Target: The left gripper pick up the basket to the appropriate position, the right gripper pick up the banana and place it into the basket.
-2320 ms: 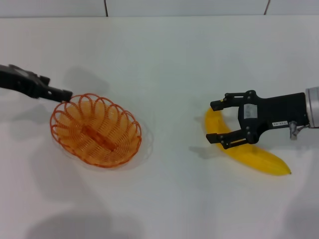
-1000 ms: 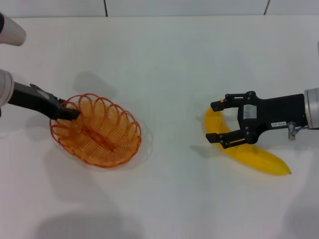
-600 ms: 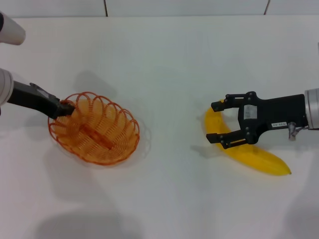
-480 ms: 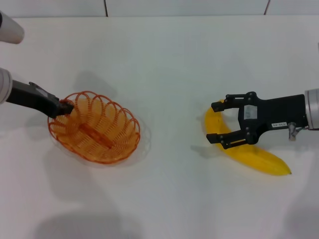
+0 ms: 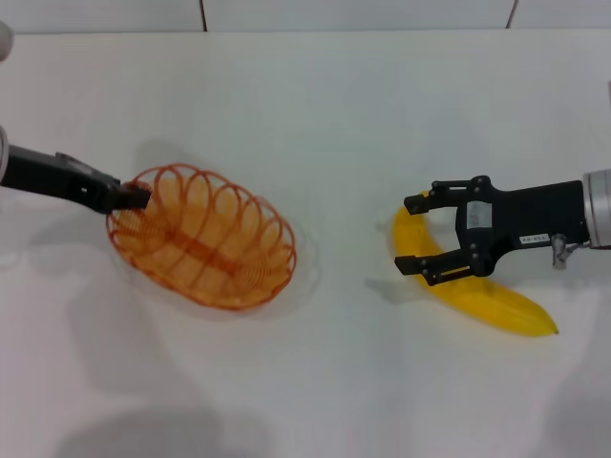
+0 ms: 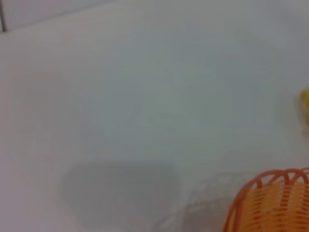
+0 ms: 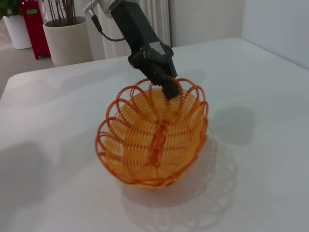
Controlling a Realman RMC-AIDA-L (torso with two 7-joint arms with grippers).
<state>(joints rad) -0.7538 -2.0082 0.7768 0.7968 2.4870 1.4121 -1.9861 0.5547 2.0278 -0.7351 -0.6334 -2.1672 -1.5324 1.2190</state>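
Note:
The orange wire basket hangs tilted a little above the white table, left of the middle. My left gripper is shut on its left rim. The right wrist view shows the same grip on the basket, with the basket's shadow on the table beneath. A part of the rim shows in the left wrist view. The yellow banana lies on the table at the right. My right gripper is open, its fingers on either side of the banana's far end.
The white table runs to a wall at the back. Beyond the table's far edge, the right wrist view shows a beige plant pot and a red object. Bare table lies between basket and banana.
My left gripper closed on the basket's left rim, lifted it and carried it a little to the right. The right gripper and the banana have not moved.

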